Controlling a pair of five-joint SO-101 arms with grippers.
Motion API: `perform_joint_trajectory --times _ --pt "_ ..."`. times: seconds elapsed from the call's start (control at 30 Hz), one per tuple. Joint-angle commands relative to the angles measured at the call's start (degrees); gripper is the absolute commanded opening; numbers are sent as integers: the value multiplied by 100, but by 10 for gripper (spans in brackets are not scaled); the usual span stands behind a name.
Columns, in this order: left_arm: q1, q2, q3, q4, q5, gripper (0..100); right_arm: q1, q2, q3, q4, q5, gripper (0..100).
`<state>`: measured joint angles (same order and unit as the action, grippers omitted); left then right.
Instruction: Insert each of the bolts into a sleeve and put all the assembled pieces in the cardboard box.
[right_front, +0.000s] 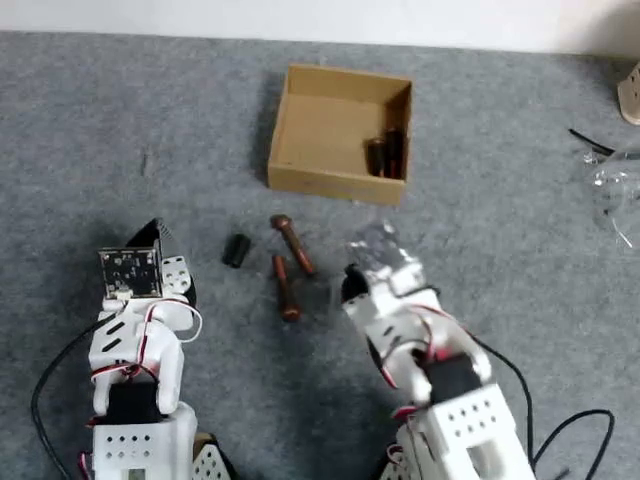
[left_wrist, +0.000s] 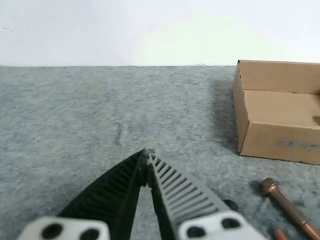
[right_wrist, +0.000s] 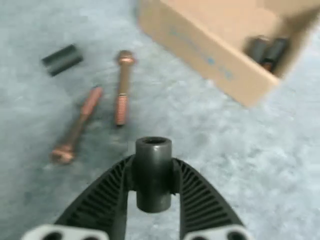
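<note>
My right gripper (right_wrist: 153, 170) is shut on a black sleeve (right_wrist: 153, 150), held upright just above the grey carpet. Beyond it lie two copper bolts (right_wrist: 122, 87) (right_wrist: 76, 131) and a loose black sleeve (right_wrist: 61, 59). In the high view the bolts (right_front: 292, 245) (right_front: 286, 288) lie side by side between the arms, with the loose sleeve (right_front: 236, 250) to their left. The right gripper (right_front: 352, 284) is just right of them. The cardboard box (right_front: 300, 150) stands behind, with dark assembled pieces (right_front: 386, 155) in its right corner. My left gripper (left_wrist: 147, 156) is shut on nothing, left of the sleeve.
Cables and clear plastic (right_front: 605, 165) lie at the far right edge. Open carpet stretches to the left of the box (left_wrist: 277, 120).
</note>
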<state>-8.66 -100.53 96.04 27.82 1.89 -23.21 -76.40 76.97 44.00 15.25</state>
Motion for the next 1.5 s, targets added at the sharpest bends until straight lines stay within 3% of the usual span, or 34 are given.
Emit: perform_joint_trajectory --times 0.0,0.23,0.47,0.87,1.17,1.47 --pt "92 -84 119 -105 -26 7 514 -1024 549 -189 9 4" --pt "92 -84 119 -105 -26 7 611 -2923 1842 171 18 4" --pt "84 -84 119 -97 -35 7 901 -2862 2097 435 9 4" --pt "48 -92 119 -62 -26 7 1200 -2897 2466 -66 -352 4" --pt "92 -136 119 1723 -26 7 1200 -2897 2466 -75 -352 4" --pt "92 -136 119 2040 -26 7 1200 -2897 2466 -48 -352 4"
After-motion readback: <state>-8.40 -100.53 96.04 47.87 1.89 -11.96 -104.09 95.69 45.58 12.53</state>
